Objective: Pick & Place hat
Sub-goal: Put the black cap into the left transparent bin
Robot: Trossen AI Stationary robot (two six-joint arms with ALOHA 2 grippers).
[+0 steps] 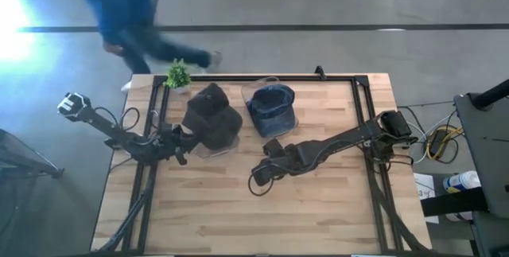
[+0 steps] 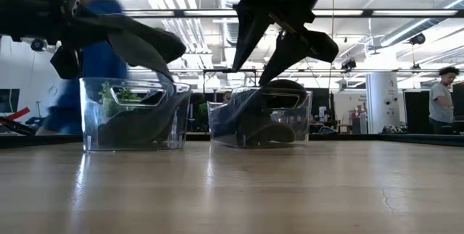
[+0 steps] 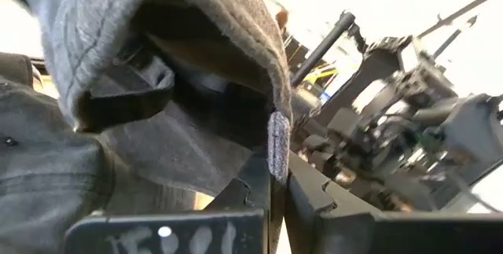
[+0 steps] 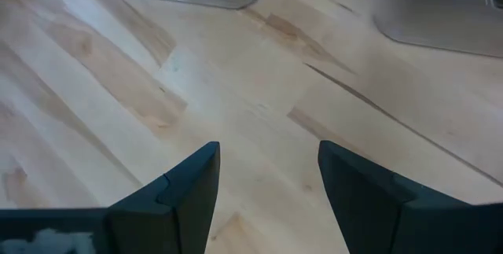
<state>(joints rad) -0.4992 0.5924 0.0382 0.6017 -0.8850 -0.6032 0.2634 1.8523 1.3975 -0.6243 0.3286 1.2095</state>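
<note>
The dark grey hat [image 1: 211,118] is pinched by its back edge in the left gripper [image 3: 275,183], sitting over the left clear bin [image 2: 130,114]. A blue denim hat [image 1: 272,106] fills the right bin [image 2: 261,118]. The right gripper [image 4: 267,191] hangs above bare butcher-block tabletop [image 1: 262,217], fingers half open and empty. Behind the table there's a small plant [image 1: 178,74], a blurry person in blue [image 1: 127,14], and grey concrete floor.

Left bin [image 1: 208,147] mostly covered from above by the dark hat [image 1: 211,114], only its lower rim shows. Person [image 1: 131,14] behind the table is motion-blurred, head cut off by the top edge. Left gripper [image 3: 277,187] pads closed on the hat's back edge in the left wrist view. Right gripper [image 4: 267,177] fingertips only, rest cropped at the bottom edge
</note>
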